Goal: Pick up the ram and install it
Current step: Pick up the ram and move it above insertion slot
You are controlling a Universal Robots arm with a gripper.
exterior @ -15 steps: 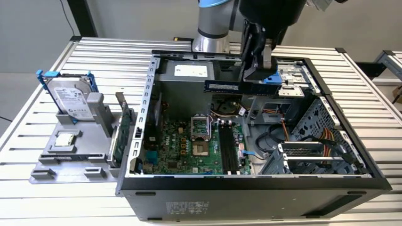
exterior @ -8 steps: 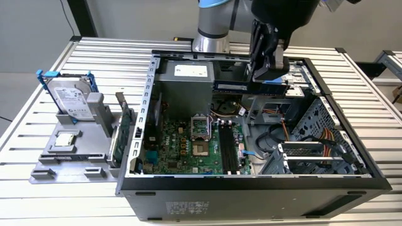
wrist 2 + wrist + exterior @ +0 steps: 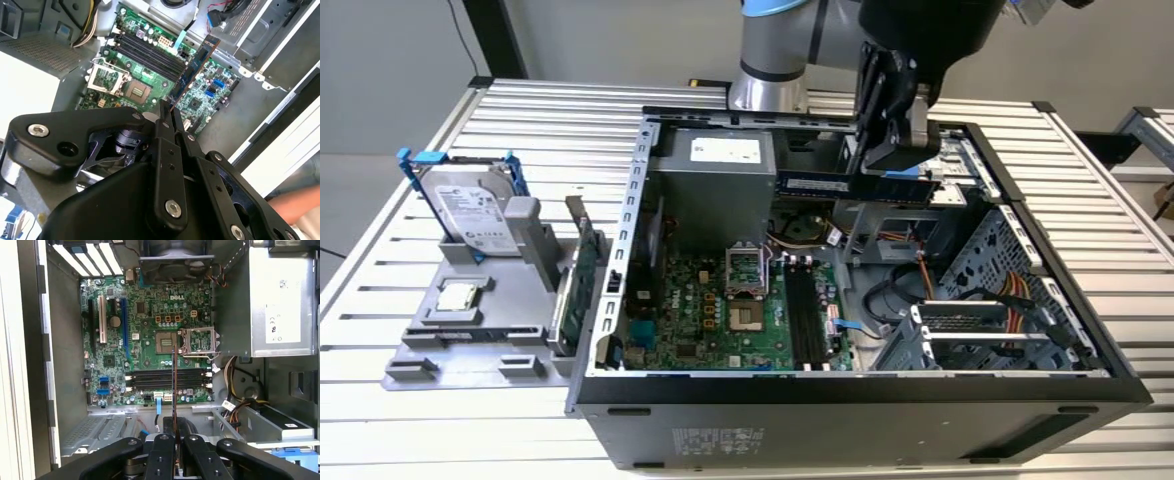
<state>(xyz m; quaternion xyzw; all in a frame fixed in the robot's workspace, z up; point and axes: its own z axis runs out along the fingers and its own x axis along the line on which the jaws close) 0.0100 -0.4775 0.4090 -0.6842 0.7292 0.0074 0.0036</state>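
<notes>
The ram (image 3: 821, 184) is a long blue stick held level above the open computer case (image 3: 627, 300), toward its far side. My gripper (image 3: 897, 172) is shut on the middle of it. In the second wrist view the ram (image 3: 197, 65) sticks out from my gripper (image 3: 167, 114) over the green motherboard (image 3: 150, 85). The first wrist view shows the ram (image 3: 174, 385) edge-on as a thin line rising from my gripper (image 3: 175, 442), crossing over the black memory slots (image 3: 150, 380). These slots (image 3: 807, 320) lie well below the stick, beside the processor socket (image 3: 744, 290).
A grey stand (image 3: 440, 345) at the exterior view's left holds a hard drive (image 3: 467, 215) in a blue bracket, a small silver processor chip (image 3: 460, 297) and a green expansion card (image 3: 580, 280). Inside the case are the power supply (image 3: 714, 185), drive cage (image 3: 987, 300) and loose cables (image 3: 907, 290).
</notes>
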